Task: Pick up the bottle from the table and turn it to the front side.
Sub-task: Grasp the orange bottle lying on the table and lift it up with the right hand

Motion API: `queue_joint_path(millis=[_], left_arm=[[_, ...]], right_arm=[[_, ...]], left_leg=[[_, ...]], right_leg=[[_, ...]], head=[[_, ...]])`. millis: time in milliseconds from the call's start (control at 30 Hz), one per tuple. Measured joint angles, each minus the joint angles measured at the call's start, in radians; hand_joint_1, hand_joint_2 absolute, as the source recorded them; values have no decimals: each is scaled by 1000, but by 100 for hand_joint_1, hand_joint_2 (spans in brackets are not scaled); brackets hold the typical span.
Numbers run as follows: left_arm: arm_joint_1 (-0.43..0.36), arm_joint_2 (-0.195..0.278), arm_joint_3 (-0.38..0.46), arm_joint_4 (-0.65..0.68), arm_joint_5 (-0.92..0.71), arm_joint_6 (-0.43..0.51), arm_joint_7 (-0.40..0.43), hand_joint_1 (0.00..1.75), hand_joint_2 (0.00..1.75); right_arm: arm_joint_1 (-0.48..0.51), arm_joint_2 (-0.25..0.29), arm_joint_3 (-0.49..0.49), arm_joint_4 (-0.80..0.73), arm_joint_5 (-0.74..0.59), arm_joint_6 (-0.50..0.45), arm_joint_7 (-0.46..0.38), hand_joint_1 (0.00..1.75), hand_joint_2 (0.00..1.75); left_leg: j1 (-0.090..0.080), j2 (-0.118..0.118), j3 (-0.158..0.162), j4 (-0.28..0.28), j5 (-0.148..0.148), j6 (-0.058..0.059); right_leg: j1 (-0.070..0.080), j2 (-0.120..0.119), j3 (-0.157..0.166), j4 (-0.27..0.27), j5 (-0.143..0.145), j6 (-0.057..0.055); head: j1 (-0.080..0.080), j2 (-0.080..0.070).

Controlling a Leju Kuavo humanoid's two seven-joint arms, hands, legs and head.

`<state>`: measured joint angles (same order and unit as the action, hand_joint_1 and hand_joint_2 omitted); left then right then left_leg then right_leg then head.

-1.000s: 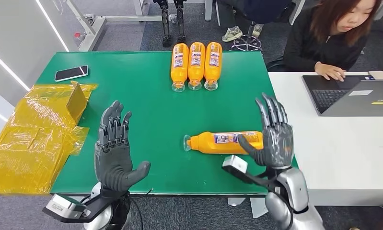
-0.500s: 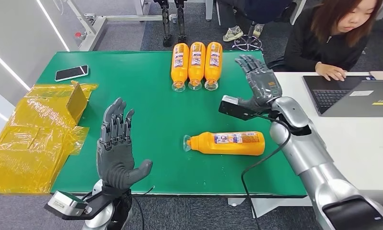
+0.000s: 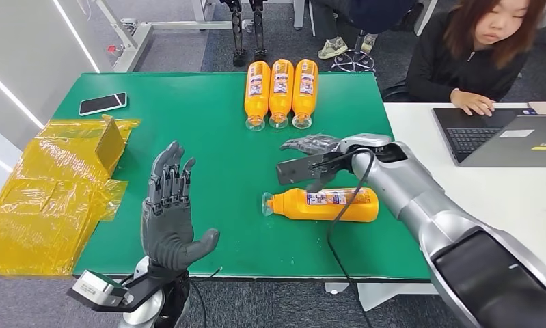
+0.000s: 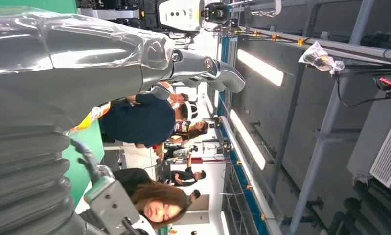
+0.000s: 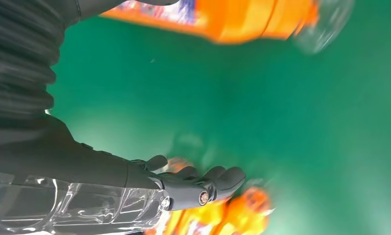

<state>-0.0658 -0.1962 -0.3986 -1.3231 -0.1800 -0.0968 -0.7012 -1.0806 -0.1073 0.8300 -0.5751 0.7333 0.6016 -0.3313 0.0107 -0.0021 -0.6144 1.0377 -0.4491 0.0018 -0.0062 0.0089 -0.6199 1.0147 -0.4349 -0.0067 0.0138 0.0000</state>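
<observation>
An orange bottle (image 3: 324, 204) lies on its side on the green table (image 3: 208, 157), its clear cap end (image 3: 267, 203) pointing left and its label facing up. My right hand (image 3: 311, 145) hovers palm down just behind and above the bottle, fingers spread, holding nothing. In the right wrist view the same bottle (image 5: 218, 19) is blurred beside the hand, and the fingers (image 5: 203, 185) are extended over bare green cloth. My left hand (image 3: 168, 215) stands upright and open over the table's front left, away from the bottle.
Three more orange bottles (image 3: 281, 92) lie side by side at the far edge. A phone (image 3: 102, 104) and crumpled yellow plastic bags (image 3: 51, 191) are on the left. A person (image 3: 482, 55) types on a laptop (image 3: 502, 137) at the white table on the right.
My right arm swung from the front right up toward the far bottles, then came down and left, palm turning down over the lying bottle. The left hand barely moved.
</observation>
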Motion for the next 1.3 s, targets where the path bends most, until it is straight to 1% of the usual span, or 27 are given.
queue_joint_path(millis=[100,267,400,567,700,767,833,900,967,1033,1133,1200,1300], left_arm=[[3,1,0,1,0,0,0,0,175],[10,3,0,2,0,1,0,0,175],[12,3,0,2,4,4,0,0,175],[25,6,3,2,10,12,0,0,175],[35,9,6,2,12,13,0,0,175],[36,9,6,2,13,14,0,0,175],[38,9,6,2,15,15,0,0,175],[42,9,7,1,17,17,0,0,175],[47,9,9,-1,18,19,2,0,175],[50,9,11,-4,18,19,5,0,175],[52,9,12,-6,18,18,9,0,175],[51,8,12,-8,18,16,10,0,175],[51,7,12,-12,18,14,12,0,175]], right_arm=[[-4,1,81,8,-48,12,9,0,175],[-5,-1,198,33,-92,24,23,0,175],[15,-19,278,61,-122,6,22,0,175],[66,-58,353,88,-152,-57,15,0,175],[106,-89,377,107,-203,-139,6,0,175],[127,-104,383,111,-224,-196,1,0,175],[158,-118,384,112,-245,-270,-5,46,175],[194,-127,384,110,-262,-355,-6,134,175],[240,-132,380,103,-266,-454,3,175,175],[285,-139,372,85,-259,-539,18,175,175],[342,-162,350,30,-234,-618,46,175,175],[374,-186,330,-24,-215,-647,66,175,175],[416,-226,288,-116,-174,-658,97,175,175]], left_leg=[[0,0,0,0,0,0],[0,0,0,0,0,0],[0,0,0,1,0,0],[0,-1,0,1,0,0],[0,-1,2,0,-1,0],[0,0,6,0,-2,1],[0,0,10,0,-3,1],[0,0,16,-1,-5,1],[1,0,25,-1,-9,1],[1,0,36,-1,-13,2],[2,1,49,-1,-22,0],[1,0,55,-1,-23,2],[1,0,56,-1,-21,5]], right_leg=[[0,0,0,0,0,0],[0,0,0,-1,0,0],[0,0,0,-1,0,0],[0,-1,0,-1,0,0],[0,0,2,-1,-1,0],[0,0,5,-2,-2,1],[1,0,10,-3,-4,3],[1,0,17,-4,-6,3],[2,0,25,-5,-9,3],[2,0,34,-7,-15,5],[2,0,47,-8,-23,8],[2,0,54,-9,-24,8],[2,0,56,-9,-19,7]], head=[[0,0],[0,0],[0,0],[0,0],[0,0],[0,0],[0,0],[0,0],[0,0],[0,0],[0,0],[0,0],[0,0]])
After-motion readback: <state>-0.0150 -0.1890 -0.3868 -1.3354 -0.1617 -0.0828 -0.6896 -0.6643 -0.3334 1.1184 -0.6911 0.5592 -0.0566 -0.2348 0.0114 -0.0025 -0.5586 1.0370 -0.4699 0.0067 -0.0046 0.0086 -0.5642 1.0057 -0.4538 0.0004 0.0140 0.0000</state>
